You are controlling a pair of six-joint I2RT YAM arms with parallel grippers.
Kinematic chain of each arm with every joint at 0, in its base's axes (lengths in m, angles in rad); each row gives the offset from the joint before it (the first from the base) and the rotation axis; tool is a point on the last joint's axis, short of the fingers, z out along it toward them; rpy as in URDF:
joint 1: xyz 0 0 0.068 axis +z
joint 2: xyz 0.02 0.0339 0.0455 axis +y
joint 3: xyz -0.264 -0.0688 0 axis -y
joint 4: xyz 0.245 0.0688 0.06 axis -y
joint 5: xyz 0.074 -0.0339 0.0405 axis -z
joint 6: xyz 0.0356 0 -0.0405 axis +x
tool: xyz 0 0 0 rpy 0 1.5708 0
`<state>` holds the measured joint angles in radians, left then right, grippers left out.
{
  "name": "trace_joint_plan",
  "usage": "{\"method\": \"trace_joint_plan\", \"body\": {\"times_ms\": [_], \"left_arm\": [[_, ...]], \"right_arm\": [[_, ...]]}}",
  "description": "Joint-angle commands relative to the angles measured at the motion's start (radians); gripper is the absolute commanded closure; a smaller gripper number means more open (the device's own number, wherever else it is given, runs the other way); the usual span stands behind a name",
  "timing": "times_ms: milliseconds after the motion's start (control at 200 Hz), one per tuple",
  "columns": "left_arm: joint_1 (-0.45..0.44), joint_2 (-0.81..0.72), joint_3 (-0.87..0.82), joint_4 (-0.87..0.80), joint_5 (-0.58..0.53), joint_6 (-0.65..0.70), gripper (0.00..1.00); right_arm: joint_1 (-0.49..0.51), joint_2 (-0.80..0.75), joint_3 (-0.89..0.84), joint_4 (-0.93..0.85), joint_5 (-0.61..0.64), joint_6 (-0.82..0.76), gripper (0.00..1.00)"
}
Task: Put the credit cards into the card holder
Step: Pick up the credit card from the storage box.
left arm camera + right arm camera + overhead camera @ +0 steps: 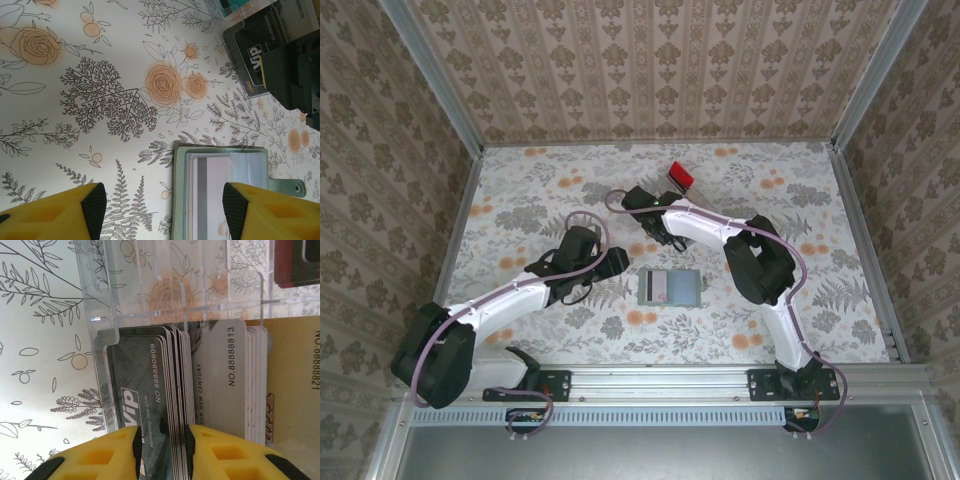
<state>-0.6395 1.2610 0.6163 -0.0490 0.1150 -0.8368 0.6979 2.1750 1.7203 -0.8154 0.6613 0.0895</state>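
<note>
Floral tabletop (520, 190), patterned wallpaper walls all round. Mid-table the card holder (668, 288) lies open and flat. Just at its left side hangs the left pincer (165, 210), fingers spread wide, gripping nothing. Further back the right pincer (162, 442) is at the clear tray (100, 300), closing on a few dark VIP ones among the credit cards (150, 385) standing upright in it, grey ones right beside them.

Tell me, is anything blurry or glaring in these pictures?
Top external: even, soft light, faint shadows under the arms, small things lack detail. Left wrist: floral tabletop and card holder look crisp. Right wrist: numbers on the credit cards read sharply; the clear tray shows pale reflections.
</note>
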Motion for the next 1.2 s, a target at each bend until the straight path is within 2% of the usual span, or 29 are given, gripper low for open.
{"method": "trace_joint_plan", "body": {"times_ms": [0,155,250,410,475,705,865,1195], "left_arm": [[0.008,-0.017,-0.004,-0.002,0.001,-0.002,0.33],[0.01,-0.016,-0.004,-0.005,0.004,-0.001,0.33],[0.011,-0.015,-0.003,-0.006,0.006,-0.004,0.33],[0.011,-0.015,-0.003,-0.009,0.006,-0.005,0.33],[0.011,-0.012,-0.002,-0.011,0.006,-0.005,0.33],[0.011,0.0,0.006,-0.009,0.011,-0.004,0.33],[0.011,0.009,0.008,-0.009,0.014,-0.005,0.33],[0.011,0.013,0.01,-0.01,0.018,-0.005,0.33]], "right_arm": [[0.0,-0.007,-0.011,0.017,0.09,-0.026,0.72],[-0.002,-0.032,-0.033,0.034,0.092,-0.027,0.74],[-0.006,-0.036,-0.038,0.033,0.089,-0.027,0.8],[-0.014,-0.039,-0.045,0.028,0.07,-0.02,0.86],[-0.014,-0.043,-0.046,0.028,0.07,-0.021,0.93],[-0.019,-0.071,-0.047,0.03,0.065,-0.02,0.97],[-0.018,-0.104,-0.041,0.015,0.011,-0.01,1.0],[-0.039,-0.119,-0.044,0.003,-0.191,0.014,1.0]]}}
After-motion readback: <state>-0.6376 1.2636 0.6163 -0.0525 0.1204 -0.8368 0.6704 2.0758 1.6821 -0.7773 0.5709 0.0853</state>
